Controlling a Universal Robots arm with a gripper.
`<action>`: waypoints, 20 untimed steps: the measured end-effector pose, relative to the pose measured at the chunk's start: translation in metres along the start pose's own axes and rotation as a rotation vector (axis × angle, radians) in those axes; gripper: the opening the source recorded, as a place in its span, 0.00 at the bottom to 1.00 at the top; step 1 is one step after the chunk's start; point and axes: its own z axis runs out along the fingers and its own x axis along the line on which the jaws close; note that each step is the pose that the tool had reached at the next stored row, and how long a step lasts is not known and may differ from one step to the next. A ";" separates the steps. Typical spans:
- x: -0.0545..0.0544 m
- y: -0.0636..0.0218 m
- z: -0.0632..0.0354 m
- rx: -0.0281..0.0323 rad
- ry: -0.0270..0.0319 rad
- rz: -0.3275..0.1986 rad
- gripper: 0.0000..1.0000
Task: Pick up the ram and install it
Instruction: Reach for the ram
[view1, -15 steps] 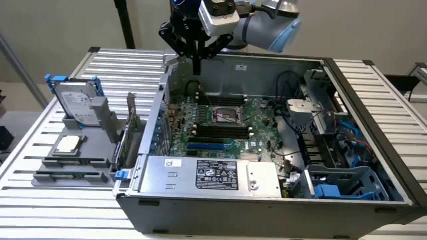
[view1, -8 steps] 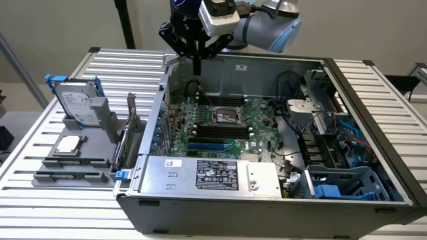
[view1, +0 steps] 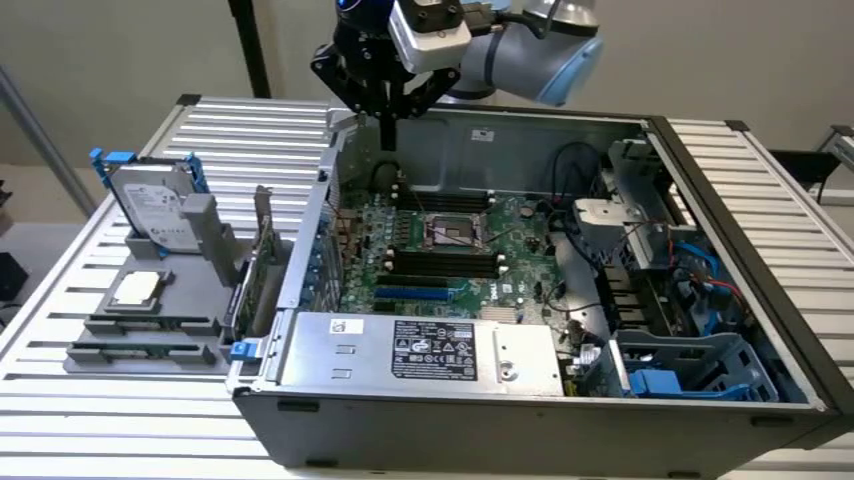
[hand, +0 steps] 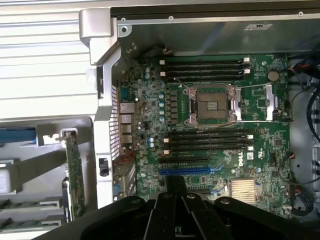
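currently the pickup approach appears to be in hand. the gripper (view1: 387, 118), jaws together and empty, hangs above the rear corner of the open case (view1: 534, 425). the ram (view1: 263, 250) stands upright in the grey holder (view1: 147, 330) beside the case, apart from the gripper. the pickup would call for parted jaws squared to its top edge.

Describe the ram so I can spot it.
On the exterior view's left, beside the computer case, sits a grey parts holder. Just in front of its square silver processor lies the ram: a long, thin dark strip, not square or tall.
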 end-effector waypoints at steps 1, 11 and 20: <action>0.004 -0.0015 -0.0002 0.0000 0.0000 0.000 0.11; 0.049 -0.0144 -0.0016 0.0000 0.0000 0.000 0.11; 0.089 -0.0252 -0.0029 0.0000 0.0000 0.000 0.11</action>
